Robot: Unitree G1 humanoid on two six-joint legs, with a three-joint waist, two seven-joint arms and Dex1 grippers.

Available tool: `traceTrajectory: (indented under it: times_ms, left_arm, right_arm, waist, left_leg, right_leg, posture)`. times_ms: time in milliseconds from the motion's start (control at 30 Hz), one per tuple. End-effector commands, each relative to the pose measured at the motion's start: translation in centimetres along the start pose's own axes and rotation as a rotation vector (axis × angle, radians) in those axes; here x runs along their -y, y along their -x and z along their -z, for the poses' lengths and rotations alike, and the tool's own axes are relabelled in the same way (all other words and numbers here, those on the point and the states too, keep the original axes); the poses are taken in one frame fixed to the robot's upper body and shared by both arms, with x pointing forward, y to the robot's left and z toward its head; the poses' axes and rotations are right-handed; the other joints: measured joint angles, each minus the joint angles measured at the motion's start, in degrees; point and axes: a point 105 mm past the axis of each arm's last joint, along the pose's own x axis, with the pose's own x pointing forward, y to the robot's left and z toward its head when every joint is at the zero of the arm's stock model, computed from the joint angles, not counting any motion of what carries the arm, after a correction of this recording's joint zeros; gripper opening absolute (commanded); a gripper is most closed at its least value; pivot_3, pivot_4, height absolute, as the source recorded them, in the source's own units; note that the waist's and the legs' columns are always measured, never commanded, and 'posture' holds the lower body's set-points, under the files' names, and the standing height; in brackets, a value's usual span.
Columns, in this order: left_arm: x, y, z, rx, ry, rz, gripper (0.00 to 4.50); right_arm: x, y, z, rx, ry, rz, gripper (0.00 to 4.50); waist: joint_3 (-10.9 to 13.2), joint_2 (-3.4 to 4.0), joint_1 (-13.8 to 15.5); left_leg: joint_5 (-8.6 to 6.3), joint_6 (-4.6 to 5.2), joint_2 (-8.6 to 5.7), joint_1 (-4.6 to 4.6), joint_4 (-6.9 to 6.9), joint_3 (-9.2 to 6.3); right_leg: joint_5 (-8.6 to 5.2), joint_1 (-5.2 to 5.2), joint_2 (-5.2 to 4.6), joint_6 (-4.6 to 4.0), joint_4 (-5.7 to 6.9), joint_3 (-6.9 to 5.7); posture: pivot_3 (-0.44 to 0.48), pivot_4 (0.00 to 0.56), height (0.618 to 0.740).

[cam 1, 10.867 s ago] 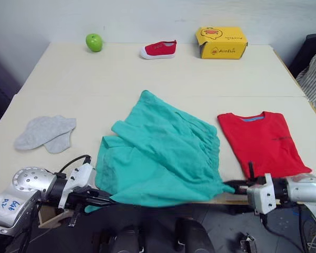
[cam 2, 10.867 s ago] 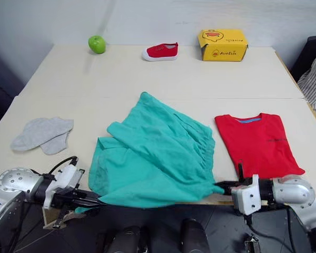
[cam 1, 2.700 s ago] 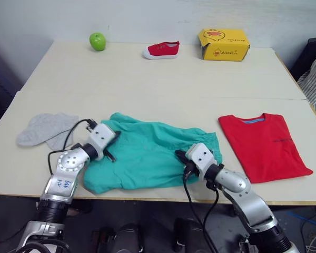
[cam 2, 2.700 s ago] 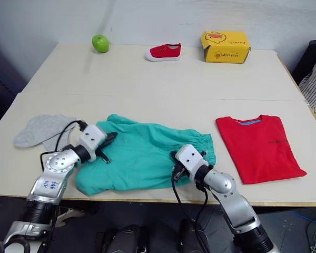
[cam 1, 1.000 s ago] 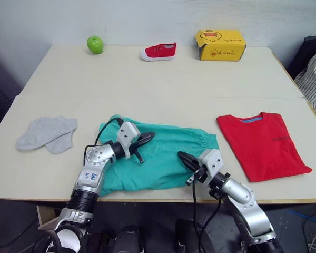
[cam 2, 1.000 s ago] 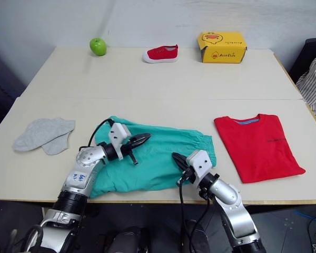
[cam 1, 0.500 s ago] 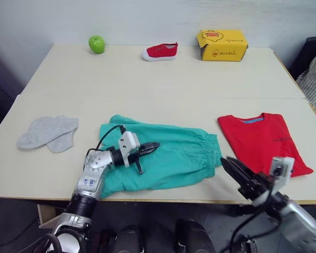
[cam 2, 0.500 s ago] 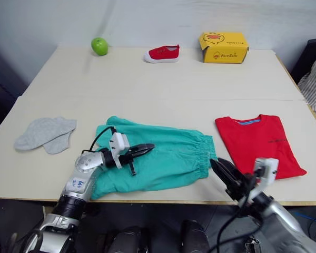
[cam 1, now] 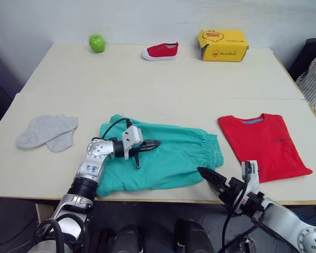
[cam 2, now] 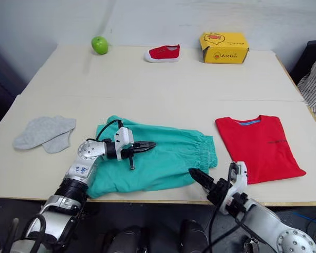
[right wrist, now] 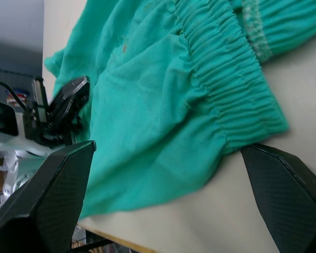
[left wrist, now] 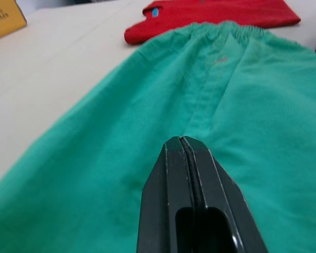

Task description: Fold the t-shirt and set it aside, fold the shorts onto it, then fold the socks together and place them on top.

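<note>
- My left gripper (cam 1: 154, 143), fingers pressed together, hovers over the shorts (cam 1: 171, 158), which lie folded mid-table.
- My right gripper (right wrist: 163, 195), fingers spread wide, sits at the shorts' near waistband corner.
- The t-shirt (cam 1: 263, 142) lies folded to the right.

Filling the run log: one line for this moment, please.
stage: shorts folded, not on t-shirt | left claw: shut, over shorts | right claw: open, at table edge | socks: untouched
</note>
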Motion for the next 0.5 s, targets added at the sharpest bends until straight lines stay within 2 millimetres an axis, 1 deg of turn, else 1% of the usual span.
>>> traceTrajectory:
  times_ms: [33,67,133,167,267,300,367,433,500]
  left_arm:
    - [-0.4,0.4,0.4,-0.024,0.006,-0.023,0.00]
    - [-0.3,0.4,0.7,-0.029,0.014,-0.023,0.00]
    - [-0.2,0.4,1.1,-0.036,0.040,-0.024,0.00]
    - [-0.2,0.4,1.3,-0.025,0.068,-0.041,0.00]
    - [-0.2,0.6,1.6,-0.018,0.096,-0.053,0.00]
    - [0.0,0.6,1.7,-0.014,0.098,-0.046,0.00]
    - [0.2,0.5,1.8,-0.010,0.103,-0.038,0.00]
    - [0.6,0.5,2.0,-0.009,0.104,-0.025,0.00]
    - [0.9,0.6,2.1,-0.006,0.108,-0.021,0.00]
  right_arm:
    - [1.4,-1.9,1.7,-0.042,-0.065,0.092,4.48]
    - [1.7,-2.5,1.9,-0.043,-0.061,0.114,4.48]
    - [2.8,-3.5,2.8,-0.068,-0.081,0.199,4.48]
    - [3.3,-3.9,2.7,-0.046,-0.093,0.243,4.48]
    - [4.1,-5.1,1.3,0.086,-0.106,0.304,4.48]
    - [4.0,-5.5,0.6,0.141,-0.105,0.299,4.48]
    - [3.9,-6.0,0.1,0.191,-0.111,0.299,4.48]
    - [4.5,-6.6,-0.5,0.260,-0.136,0.317,4.48]
    - [5.3,-7.1,-1.0,0.318,-0.151,0.338,4.08]
  waist:
    - [0.0,-0.06,-0.1]
    - [-0.1,-0.09,-0.2]
    - [-0.1,-0.13,-0.4]
    - [-0.4,-0.29,-0.7]
    - [-0.7,-0.67,-1.2]
    - [-0.8,-0.70,-1.3]
    - [-0.8,-0.65,-1.2]
    - [-1.0,-0.59,-1.1]
    - [-1.2,-0.59,-1.1]
  left_leg:
    - [0.00,0.00,0.04,0.00,0.00,-0.01]
    - [0.01,-0.02,0.11,0.01,0.00,-0.01]
    - [0.02,-0.05,0.18,0.06,0.00,0.00]
    - [0.02,-0.07,0.25,0.10,-0.01,-0.01]
    - [-0.02,-0.23,0.47,0.27,-0.03,-0.02]
    - [-0.04,-0.26,0.52,0.36,-0.04,-0.01]
    - [-0.07,-0.31,0.55,0.51,-0.05,0.05]
    - [-0.07,-0.31,0.55,0.53,-0.05,0.05]
    - [-0.08,-0.31,0.54,0.54,-0.06,0.05]
  right_leg:
    - [0.00,0.00,0.02,-0.01,0.01,0.01]
    - [0.03,0.00,0.07,-0.05,0.00,0.01]
    - [0.04,0.03,0.10,-0.11,0.01,0.02]
    - [0.03,0.06,0.09,-0.15,0.01,0.04]
    - [-0.02,0.21,0.08,-0.28,0.00,0.05]
    - [-0.04,0.28,0.12,-0.31,-0.01,0.05]
    - [-0.03,0.35,0.15,-0.32,-0.01,0.07]
    - [-0.04,0.35,0.10,-0.34,-0.01,0.16]
    - [-0.04,0.36,0.06,-0.35,-0.01,0.19]
  posture:
    - [0.000,0.150,0.740]
    - [0.000,0.150,0.740]
    - [0.000,0.150,0.740]
    - [0.000,0.150,0.740]
    - [0.000,0.150,0.740]
    - [0.000,0.150,0.740]
    - [0.000,0.150,0.740]
    - [0.000,0.150,0.740]
    - [0.000,0.150,0.740]
